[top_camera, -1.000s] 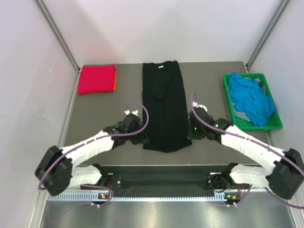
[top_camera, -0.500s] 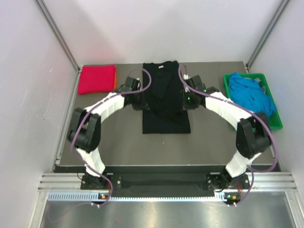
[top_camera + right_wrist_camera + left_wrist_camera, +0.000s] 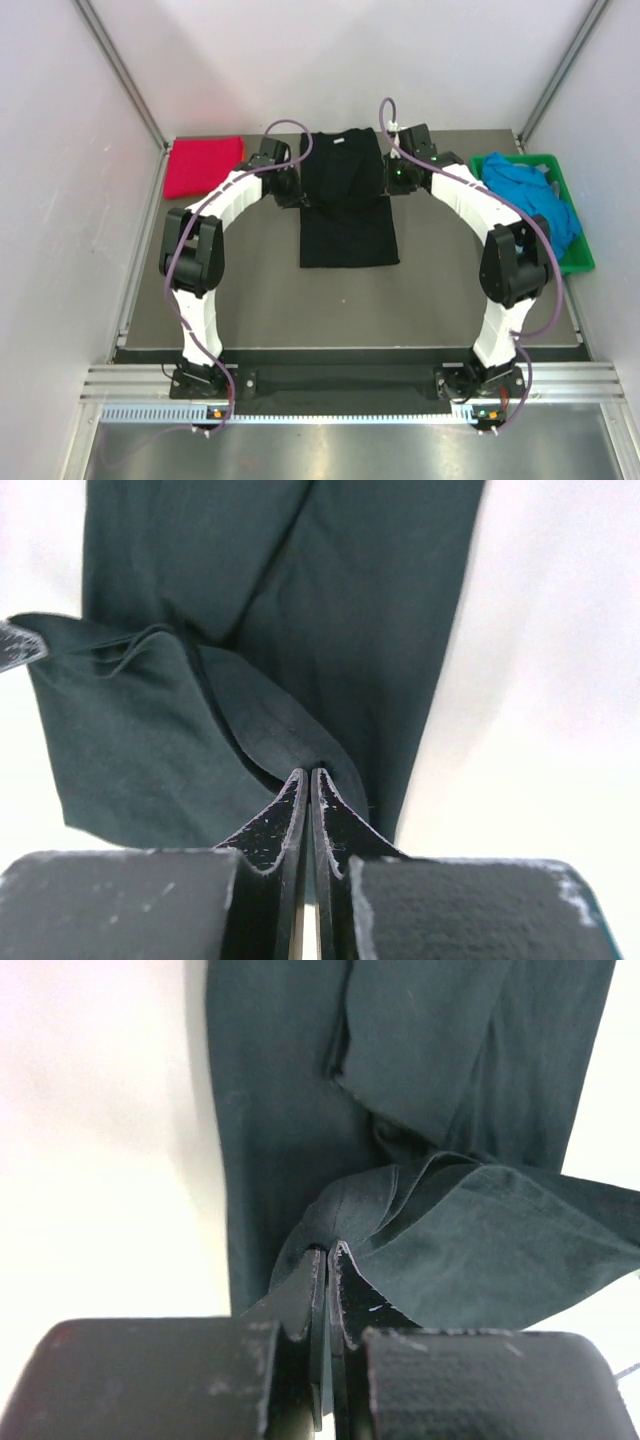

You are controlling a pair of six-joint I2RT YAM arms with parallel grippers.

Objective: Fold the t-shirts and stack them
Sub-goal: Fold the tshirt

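The black t-shirt [image 3: 345, 235] lies lengthwise in the middle of the table, its near end doubled back over its far half. My left gripper [image 3: 296, 190] is shut on a bunched corner of that cloth at the shirt's left edge, seen close in the left wrist view [image 3: 328, 1250]. My right gripper [image 3: 389, 184] is shut on the matching corner at the right edge, its hem pinched in the right wrist view [image 3: 308, 772]. The black t-shirt [image 3: 290, 1110] lies flat beyond the left fingers, and the black t-shirt [image 3: 350, 610] does the same beyond the right fingers.
A folded magenta-red t-shirt [image 3: 202, 165] lies at the far left corner. The green crate [image 3: 580, 262] at the right edge holds crumpled bright blue t-shirts [image 3: 530, 200]. Both arms stretch far across the table, flanking the black shirt.
Both grippers carried the shirt's near hem away from the bases toward its collar end. The visible shirt went from full length to roughly three-quarters, with the fold line now near the table's middle.
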